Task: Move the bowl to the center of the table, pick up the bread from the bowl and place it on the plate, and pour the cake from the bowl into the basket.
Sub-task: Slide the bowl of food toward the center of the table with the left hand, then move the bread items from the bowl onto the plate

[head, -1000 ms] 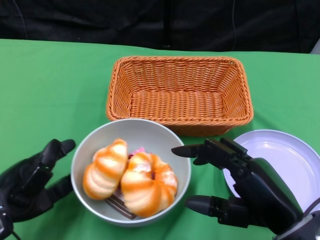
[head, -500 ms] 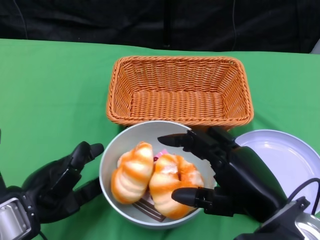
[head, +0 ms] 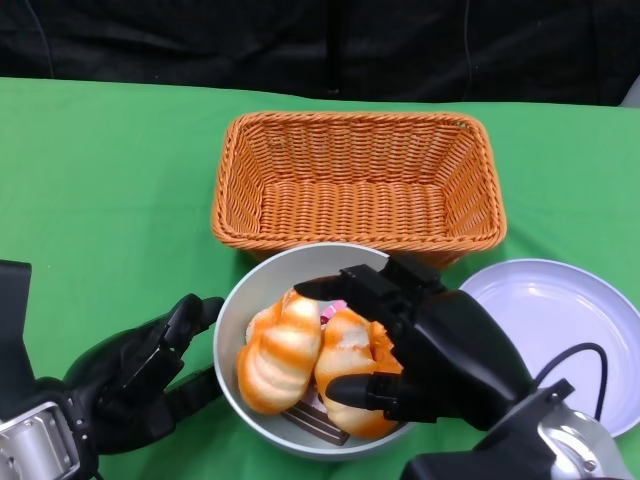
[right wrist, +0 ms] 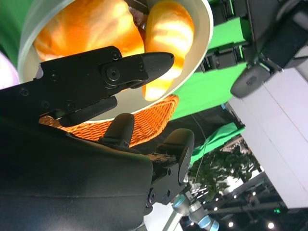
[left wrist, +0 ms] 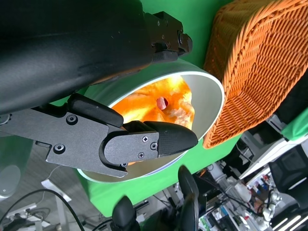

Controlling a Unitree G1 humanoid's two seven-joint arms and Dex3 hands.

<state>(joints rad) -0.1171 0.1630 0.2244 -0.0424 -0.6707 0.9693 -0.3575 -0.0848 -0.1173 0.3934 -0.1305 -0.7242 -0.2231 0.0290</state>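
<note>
The grey bowl (head: 268,282) sits just in front of the basket (head: 360,190), near the table's middle. It holds two orange-striped bread rolls, one on the left (head: 275,350) and one on the right (head: 345,345), above a dark cake slice (head: 315,422). My right hand (head: 440,350) reaches over the bowl from the right. Its fingers are spread around the right roll, and no grip shows. My left hand (head: 140,375) is open against the bowl's left side. In the right wrist view the fingers (right wrist: 134,67) hover over the rolls (right wrist: 168,33). The left wrist view shows the bowl (left wrist: 207,96) between spread fingers (left wrist: 144,142).
The white plate (head: 560,310) lies at the right, partly behind my right forearm. The woven orange basket has nothing in it and almost touches the bowl's far rim. Green cloth covers the table, with open room at the left and far corners.
The bowl has slid right toward the middle, with my left hand following against its side. My right hand has moved left, from beside the bowl to over the right roll.
</note>
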